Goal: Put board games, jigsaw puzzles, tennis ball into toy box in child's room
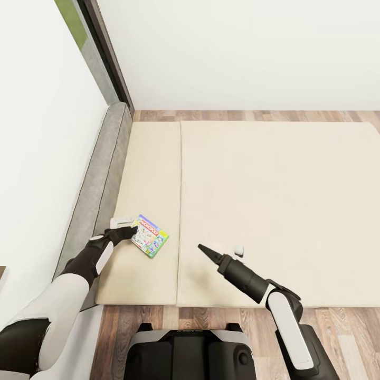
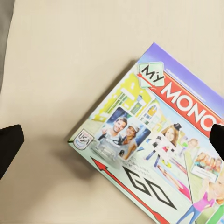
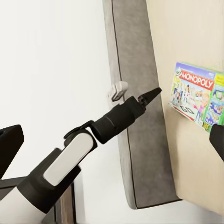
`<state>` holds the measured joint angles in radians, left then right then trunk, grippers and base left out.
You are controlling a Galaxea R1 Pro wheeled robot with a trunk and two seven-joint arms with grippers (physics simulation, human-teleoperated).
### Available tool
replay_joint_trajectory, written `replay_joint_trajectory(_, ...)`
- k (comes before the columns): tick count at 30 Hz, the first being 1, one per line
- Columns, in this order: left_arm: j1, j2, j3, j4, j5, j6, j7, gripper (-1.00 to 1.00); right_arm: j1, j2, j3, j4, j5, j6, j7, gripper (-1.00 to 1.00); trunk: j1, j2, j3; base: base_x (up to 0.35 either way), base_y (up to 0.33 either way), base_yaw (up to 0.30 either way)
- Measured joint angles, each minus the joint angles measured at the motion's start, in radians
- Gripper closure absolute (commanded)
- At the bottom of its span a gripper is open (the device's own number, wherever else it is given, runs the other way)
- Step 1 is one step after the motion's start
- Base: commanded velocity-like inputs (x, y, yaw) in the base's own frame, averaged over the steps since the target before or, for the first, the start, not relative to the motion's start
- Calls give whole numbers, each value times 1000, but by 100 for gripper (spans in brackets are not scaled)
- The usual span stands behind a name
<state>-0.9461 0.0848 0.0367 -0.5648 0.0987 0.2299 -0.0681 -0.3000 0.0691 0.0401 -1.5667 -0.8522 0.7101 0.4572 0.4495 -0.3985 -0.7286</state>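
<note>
One board game (image 1: 150, 235), a white-green box with a red Monopoly logo, lies flat on the bed (image 1: 274, 200) near its left side. My left gripper (image 1: 132, 228) hovers right at the box's near-left corner. In the left wrist view its fingertips (image 2: 9, 145) stand wide apart, open, with the board game (image 2: 158, 140) lying between and beneath them. My right gripper (image 1: 203, 249) hangs over the mattress to the right of the box, open and holding nothing. The right wrist view looks across at the left gripper (image 3: 153, 95) and the board game (image 3: 196, 95).
The bed's grey frame (image 1: 97, 195) runs along the white wall (image 1: 42, 158) on the left. Wooden floor (image 1: 253, 115) shows beyond the mattress and in front of it by my base (image 1: 190, 353). A dark window frame (image 1: 105, 47) stands at the back left.
</note>
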Motion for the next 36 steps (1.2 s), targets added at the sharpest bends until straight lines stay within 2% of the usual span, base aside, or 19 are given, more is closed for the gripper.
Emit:
replay_joint_trajectory(8,1,0,0,0,0,-16,0,-100,0,-1,24,4,2,-22,-11,-100,0,0,0,0,0,0)
replay_joint_trajectory(31,1,0,0,1,0,-35,1,-100,0,-1,27,3,2,-24,-12,-100,0,0,0,0,0,0)
replay_joint_trajectory(36,3,-3,0,-1,-1,-38,-1,-100,1,7,27,-10,-5,-23,0,-100,0,0,0,0,0,0)
